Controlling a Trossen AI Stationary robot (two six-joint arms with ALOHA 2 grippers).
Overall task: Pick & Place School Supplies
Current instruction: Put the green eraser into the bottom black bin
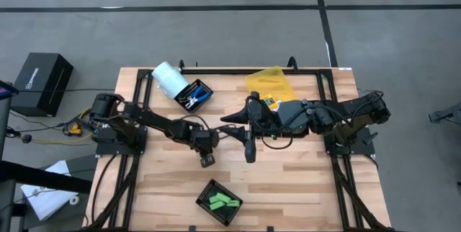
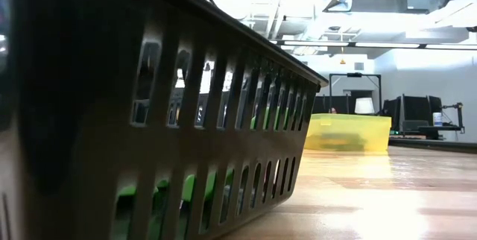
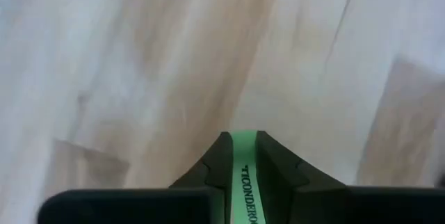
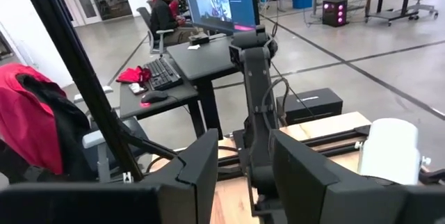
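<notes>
My left gripper (image 1: 207, 161) hangs over the middle of the wooden table (image 1: 302, 189), shut on a light-green oblong piece (image 3: 245, 175) with dark lettering. Several more light-green pieces (image 1: 222, 203) lie in a black tray (image 1: 205, 197) at the near edge. Blue-handled pliers (image 1: 194, 96) lie in a second black tray (image 1: 204, 86) at the far left. My right gripper (image 1: 249, 153) is held high over the table's middle, pointing nearly level, open with nothing between its fingers (image 4: 201, 168). My left gripper pinches the light-green piece between its two fingers (image 3: 217, 161). The piece's end (image 3: 243, 139) shows level with the fingertips, and its lettered face runs back between them. The fingers slant down from above. The piece is off the table.
A yellow translucent bin (image 1: 268, 82) stands at the far middle, with a small yellow pack (image 1: 271, 103) at its near edge. A pale cylinder (image 1: 168, 79) lies beside the pliers tray. In the low view the near black tray (image 2: 149, 121) blocks most of the table. A person sits at a desk in the right wrist view.
</notes>
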